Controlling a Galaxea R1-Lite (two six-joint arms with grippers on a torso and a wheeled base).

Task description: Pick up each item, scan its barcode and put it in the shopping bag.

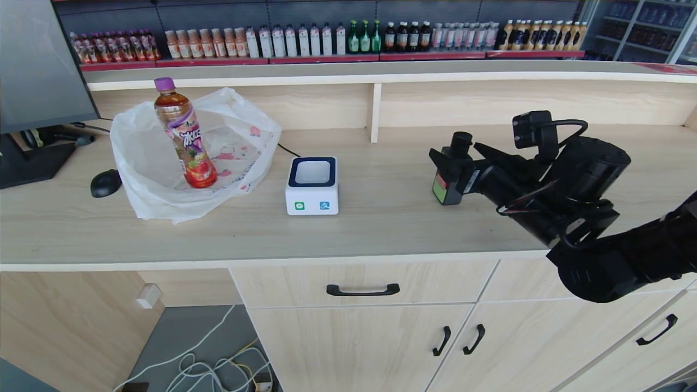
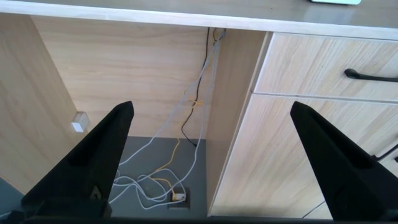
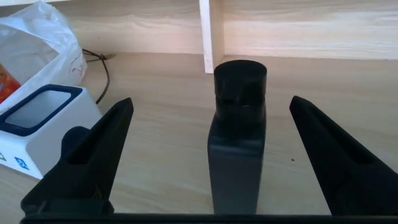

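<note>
Your right end effector (image 3: 211, 102) stands wide open around the upright black bottle (image 3: 236, 155) on the bench (image 1: 381, 223); your left end effector (image 2: 211, 107) is wide open too.

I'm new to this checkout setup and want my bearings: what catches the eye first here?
A tea bottle with a purple cap stands inside the white shopping bag at the left of the counter. To the right, the right gripper is open around a dark bottle with a black cap, its fingers clear of it on both sides. Between bag and gripper sits a white scanner box.
</note>
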